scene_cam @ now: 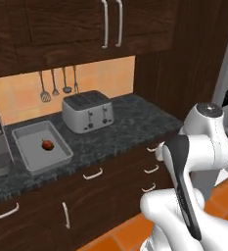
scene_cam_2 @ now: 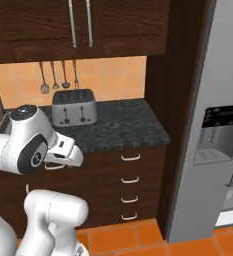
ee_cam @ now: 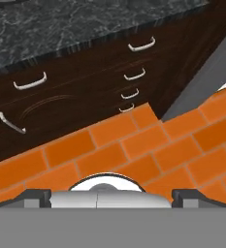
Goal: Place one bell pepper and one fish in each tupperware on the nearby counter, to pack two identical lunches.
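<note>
Tupperware point(scene_cam: 28, 155) on counter point(scene_cam: 130, 122) | holds one small red item point(scene_cam: 47, 144)

A: How is the arm point(scene_cam: 196, 162) posed?
B: It rises from the base, folds at a raised elbow with a dark cap, then angles its white forearm downward.

A: And from the other side?
B: The same bend; the wrist points forward and down.

A: What about the gripper point(ee_cam: 104, 196)?
B: Its two dark fingertips point(ee_cam: 33, 196) sit far apart, jaws wide, with nothing between them
</note>
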